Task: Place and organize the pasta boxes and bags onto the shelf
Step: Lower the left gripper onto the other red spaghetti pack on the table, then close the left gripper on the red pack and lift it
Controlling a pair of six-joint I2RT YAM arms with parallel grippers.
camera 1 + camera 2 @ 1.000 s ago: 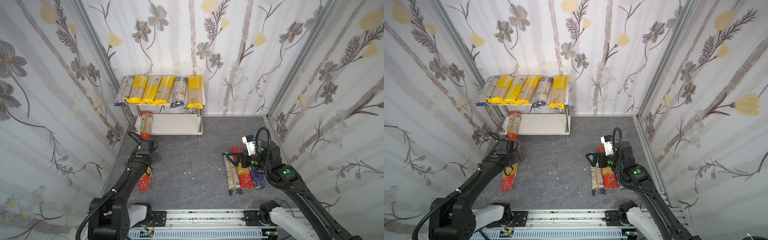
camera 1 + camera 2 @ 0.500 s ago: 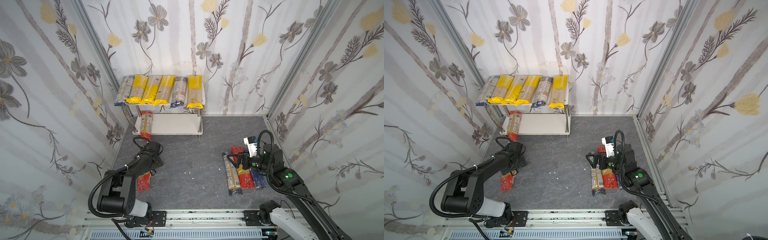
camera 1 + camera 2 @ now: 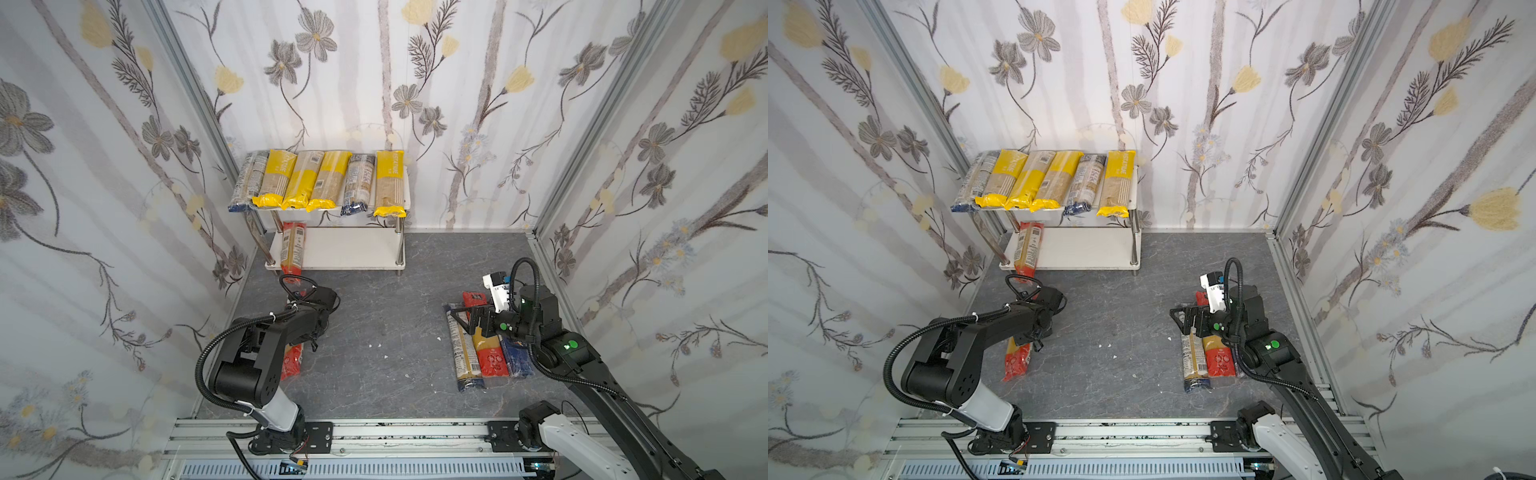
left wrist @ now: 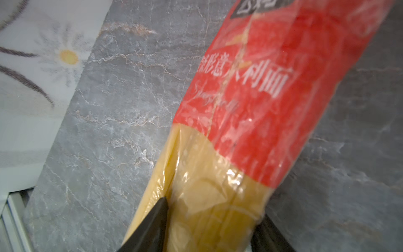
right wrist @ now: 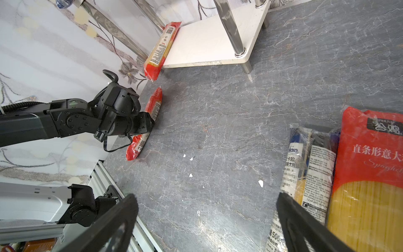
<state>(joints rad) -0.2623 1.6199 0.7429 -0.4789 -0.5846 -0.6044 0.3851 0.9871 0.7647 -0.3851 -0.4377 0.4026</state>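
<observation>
Left pincer (image 4: 213, 207), left wrist view: narrow, jaws pressed on both flanks of the red-ended pack (image 4: 250, 98), on its clear stretch where the yellow strands show
Red-ended pack, place: flat on the grey floor (image 4: 109, 131), not lifted, along the floor's left edge just beside the flowered wall (image 4: 32, 76)
Right pincer (image 5: 206, 195), right wrist view: wide, nothing between the jaws, hanging above bare floor just beside the floor group (image 5: 340, 174)
Floor group: a blue-ended pack, a red one and a blue one lying side by side, touching, near the floor's right edge
Lower board, same view: one shelved pack (image 5: 160, 50) at its left end, poking past the front edge; the rest is bare
Shelf (image 3: 353, 249), both top views: stands at the floor's back edge, toward the back-left corner
Top row (image 3: 320, 178): six packs fill the upper board, side by side
Handling, a judgement: stiff lengthwise but brittle inside, moderately heavy, with slick film that may slip or crumple
Where to hold: across the middle of the length, so neither end droops; here the jaws sit about there
</observation>
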